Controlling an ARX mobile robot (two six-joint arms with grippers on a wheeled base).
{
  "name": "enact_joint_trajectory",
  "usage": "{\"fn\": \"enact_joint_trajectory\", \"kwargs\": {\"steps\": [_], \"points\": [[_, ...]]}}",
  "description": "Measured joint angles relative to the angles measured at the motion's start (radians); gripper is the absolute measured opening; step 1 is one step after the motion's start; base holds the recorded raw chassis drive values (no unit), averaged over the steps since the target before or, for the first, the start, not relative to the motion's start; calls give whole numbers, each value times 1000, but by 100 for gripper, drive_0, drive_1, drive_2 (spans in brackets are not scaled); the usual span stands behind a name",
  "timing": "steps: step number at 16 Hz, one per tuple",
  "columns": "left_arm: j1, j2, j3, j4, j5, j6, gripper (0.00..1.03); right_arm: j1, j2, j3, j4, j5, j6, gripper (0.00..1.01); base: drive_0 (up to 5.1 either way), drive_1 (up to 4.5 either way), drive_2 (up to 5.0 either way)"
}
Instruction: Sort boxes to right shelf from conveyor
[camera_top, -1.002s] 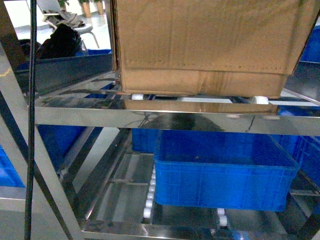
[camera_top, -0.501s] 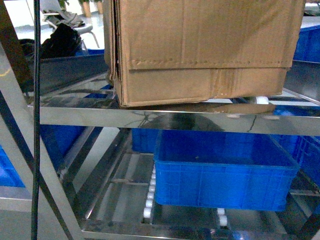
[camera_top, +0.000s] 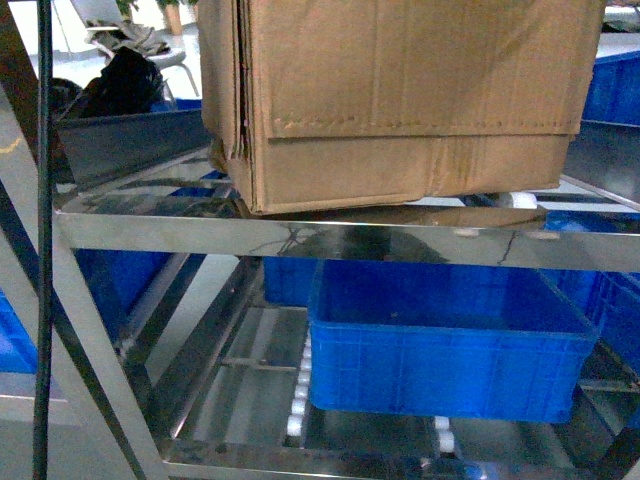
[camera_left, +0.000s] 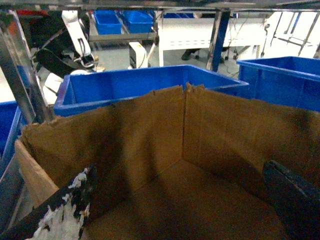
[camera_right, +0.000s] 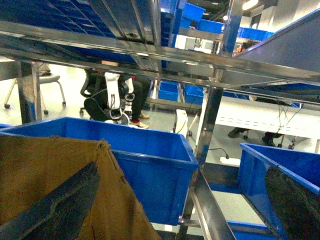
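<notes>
A big brown cardboard box (camera_top: 400, 90) sits skewed on the upper tier of the steel shelf (camera_top: 300, 242), its near-left corner over the front rail. Neither gripper shows in the head view. In the left wrist view my left gripper (camera_left: 178, 170) is open over the empty inside of the box (camera_left: 225, 130), one finger (camera_left: 65, 215) by the left wall, the other (camera_left: 295, 200) at the right. My right gripper (camera_right: 182, 170) is open too, its left finger (camera_right: 60, 205) against the ragged wall of the box (camera_right: 45, 165). The conveyor is out of view.
A blue bin (camera_top: 450, 350) rests on the roller rails of the lower tier, more blue bins around it. Behind the box stand other blue bins (camera_left: 125, 85) (camera_right: 150, 160) and a steel rail (camera_right: 210, 210). A black cable (camera_top: 42, 250) hangs at the left.
The box has turned and shifted left and toward the camera. More of its left side face now shows, and its bottom edge sits lower on the front rail.
</notes>
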Motion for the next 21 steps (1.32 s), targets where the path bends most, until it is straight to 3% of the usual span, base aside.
{"fn": "enact_joint_trajectory", "kwargs": {"steps": [5, 7, 9, 14, 16, 17, 18, 20, 21], "points": [[0, 0, 11, -19, 15, -45, 98, 0, -2, -2, 15, -2, 6, 98, 0, 0, 0], [1, -5, -14, 6, 15, -82, 98, -1, -20, -13, 17, 0, 24, 98, 0, 0, 0], [3, -41, -78, 60, 9, -86, 98, 0, -59, -46, 48, 3, 35, 98, 0, 0, 0], [-4, -272, -362, 219, -16, -50, 98, 6, -224, -236, 110, 15, 50, 98, 0, 0, 0], [-9, -360, -504, 267, -37, -6, 98, 18, -335, -374, 116, 14, 56, 98, 0, 0, 0], [-13, -447, -608, 327, -85, 32, 98, 27, -414, -455, 123, 23, 56, 98, 0, 0, 0], [-10, -547, -693, 332, -126, 77, 98, 33, -508, -525, 84, 23, 53, 98, 0, 0, 0], [24, -750, -857, 249, -209, 89, 98, 21, -739, -653, -58, -3, 37, 98, 0, 0, 0], [33, -793, -900, 236, -222, 89, 98, 5, -847, -700, -148, -8, 23, 98, 0, 0, 0]]}}
